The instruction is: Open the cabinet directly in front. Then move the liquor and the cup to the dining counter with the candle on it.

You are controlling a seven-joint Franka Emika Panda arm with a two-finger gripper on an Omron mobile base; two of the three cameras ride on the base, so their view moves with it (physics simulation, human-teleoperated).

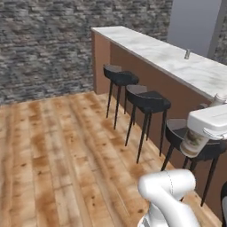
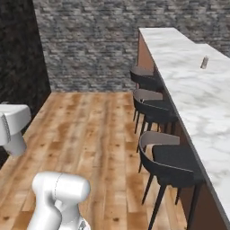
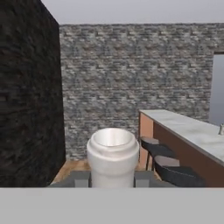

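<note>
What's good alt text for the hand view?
A pale cup sits gripped between the two fingers, close to the camera. Behind it a marble counter with dark stools runs along the right, before a grey stone wall.

From my right base camera I see the dining counter [image 2: 191,96] running along the right side, its white grey-veined marble top stretching away toward the grey stone wall [image 2: 94,40]. The candle [image 2: 204,62] stands upright near the counter's far right edge, a small greyish cylinder. Three dark stools [image 2: 168,164] line the counter's left edge, one behind another, on the wooden plank floor [image 2: 90,130]. A dark wall [image 2: 20,63] closes off the left side.
</note>
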